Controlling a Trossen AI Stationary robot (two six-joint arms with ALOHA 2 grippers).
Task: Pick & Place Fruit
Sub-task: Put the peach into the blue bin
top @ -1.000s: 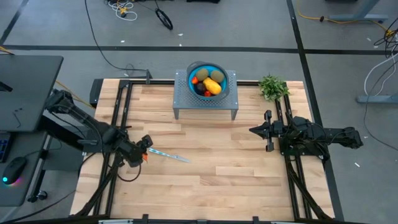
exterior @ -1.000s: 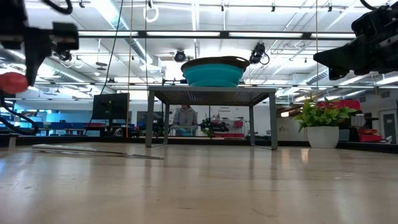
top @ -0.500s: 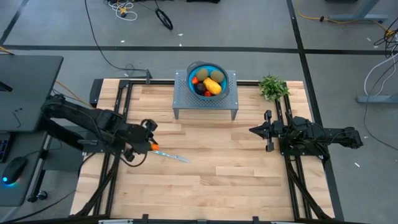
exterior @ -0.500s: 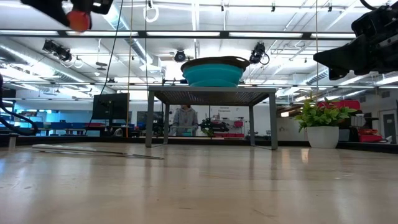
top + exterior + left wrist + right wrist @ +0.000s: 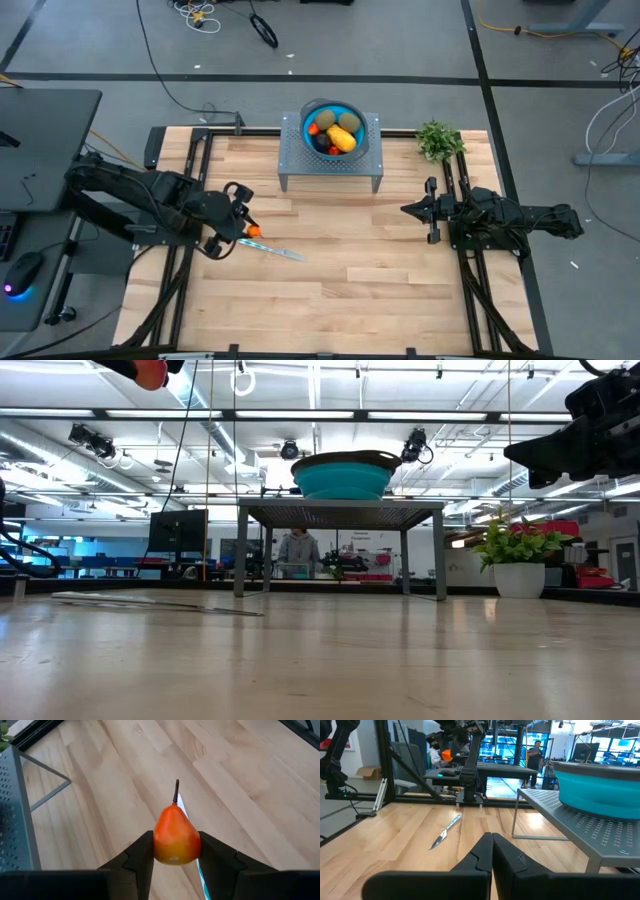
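My left gripper [image 5: 246, 227] is shut on a small red-orange pear [image 5: 176, 836] with a dark stem, high over the table's left part and above the slim silvery-blue knife [image 5: 273, 250]. In the low view the pear [image 5: 150, 370] shows at the top edge. The blue bowl [image 5: 334, 128] stands on a grey perforated stand [image 5: 296, 160] at the far middle. It holds two brown-green ovals, a yellow-orange fruit and small red ones. My right gripper [image 5: 405, 210] waits shut at the right, pointing level toward the table's left. My left gripper pinches the pear by the two sides of its wide body [image 5: 159, 845] between its two fingers. The fingers slant downward toward the table's right. The pear is lifted clear of the table, its stem [image 5: 176, 791] pointing away from the gripper.
A potted green sprig [image 5: 438, 140] stands at the far right corner. The knife [image 5: 445, 832] lies flat on the wood left of the middle. Black frame rails [image 5: 190, 190] run along both sides of the table. A person [image 5: 296, 550] shows far behind the table.
My left gripper has risen with the pear and swung toward the table's right and a little toward the far edge, rolling as it went. Most of the rise came early; lately it has nearly stopped. The pear stays in its fingers.
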